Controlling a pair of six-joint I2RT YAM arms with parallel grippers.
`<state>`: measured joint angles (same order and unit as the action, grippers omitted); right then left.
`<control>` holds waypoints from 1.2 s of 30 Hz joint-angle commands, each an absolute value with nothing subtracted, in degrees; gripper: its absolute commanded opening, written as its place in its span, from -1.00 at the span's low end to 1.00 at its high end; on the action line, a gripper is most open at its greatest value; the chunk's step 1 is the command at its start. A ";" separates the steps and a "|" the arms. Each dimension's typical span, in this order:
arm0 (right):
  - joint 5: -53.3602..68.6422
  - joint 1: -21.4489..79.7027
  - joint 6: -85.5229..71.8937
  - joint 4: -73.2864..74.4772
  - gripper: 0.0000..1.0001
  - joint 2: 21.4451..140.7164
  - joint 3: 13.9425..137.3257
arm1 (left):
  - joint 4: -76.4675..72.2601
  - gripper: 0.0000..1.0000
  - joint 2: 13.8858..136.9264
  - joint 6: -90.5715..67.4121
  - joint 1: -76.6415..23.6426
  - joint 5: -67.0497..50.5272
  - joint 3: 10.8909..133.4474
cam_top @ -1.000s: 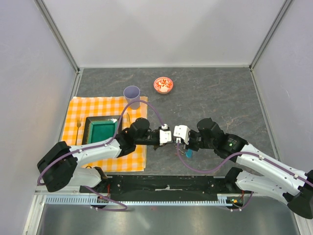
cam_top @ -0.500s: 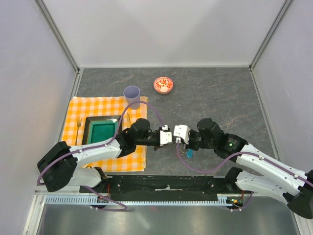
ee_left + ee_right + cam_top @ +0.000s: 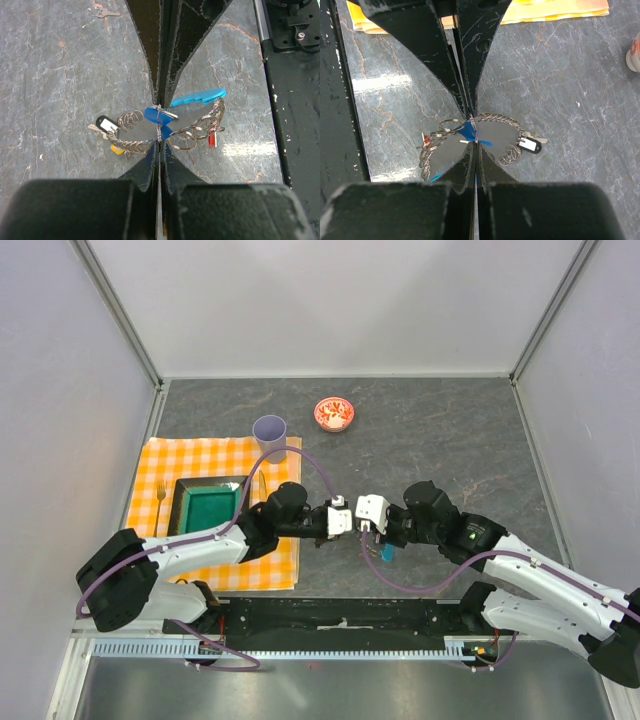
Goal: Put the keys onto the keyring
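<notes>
Grey metal chain looped into a keyring point(image 3: 132, 145), bright blue crescent fob point(image 3: 197, 95) attached, sits between the two arms over the grey marbled tabletop point(image 3: 60, 75); whether it rests there we cannot tell. Black-and-white tagged key point(image 3: 102, 123), yellowish key point(image 3: 116, 149) and red key point(image 3: 211, 140) cluster at the loop. We judge threading is the step in hand: the left gripper point(image 3: 159, 144) looks clamped on the chain, the right gripper point(image 3: 475, 144) pinched tight on the same thin metal ring. Next, a key's hole must slide onto the loop. We read no brand or lettering.
</notes>
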<state>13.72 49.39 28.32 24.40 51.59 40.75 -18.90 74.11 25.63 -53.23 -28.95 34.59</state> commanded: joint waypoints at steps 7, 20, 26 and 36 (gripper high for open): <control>16.26 49.66 27.95 22.50 -1.00 51.77 41.31 | -20.65 -0.96 73.21 28.30 -53.96 -28.48 35.68; 13.54 49.66 27.69 22.15 -1.00 50.54 40.96 | -20.83 -0.96 72.95 28.39 -54.14 -28.04 35.51; 14.50 49.75 27.69 22.15 -1.00 50.71 40.96 | -20.83 -0.96 72.95 28.39 -54.14 -27.86 35.51; 15.82 49.66 27.69 22.15 -1.00 51.85 41.22 | -20.92 -0.96 72.77 28.48 -54.14 -28.13 35.51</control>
